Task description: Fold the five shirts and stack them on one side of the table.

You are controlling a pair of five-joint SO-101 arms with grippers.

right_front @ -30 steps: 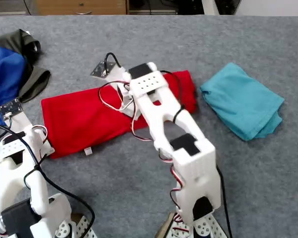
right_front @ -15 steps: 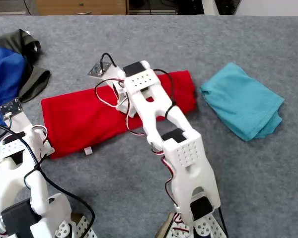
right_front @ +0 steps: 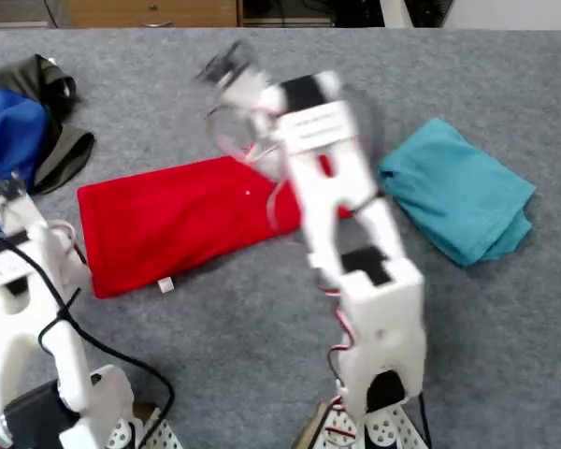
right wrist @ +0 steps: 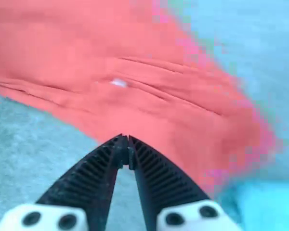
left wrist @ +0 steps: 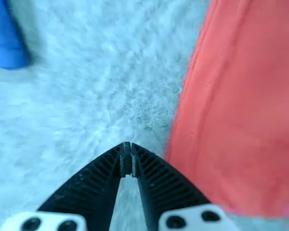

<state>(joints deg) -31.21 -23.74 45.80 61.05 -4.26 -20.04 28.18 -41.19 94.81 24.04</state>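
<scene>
A red shirt (right_front: 173,220), folded into a long strip, lies across the middle of the grey table. My right arm (right_front: 323,140) stands over its right end, with the wrist lifted toward the far side. The right gripper (right wrist: 124,145) is shut and empty, hovering above the red shirt (right wrist: 135,82) near its edge. Just off the strip's left end, my left gripper (left wrist: 126,153) is shut and empty over bare table, beside the red shirt (left wrist: 241,106). A folded teal shirt (right_front: 458,198) lies at the right.
A blue shirt (right_front: 9,140) and a dark olive shirt (right_front: 65,145) lie crumpled at the far left. The blue shirt (left wrist: 7,38) is a short way beyond the left gripper. A strip of teal cloth (right wrist: 260,207) lies near the right gripper. Bare table runs along the front.
The right arm has lifted off the red shirt and swung toward the far side. The left arm has risen slightly. The red shirt has stayed in place.
</scene>
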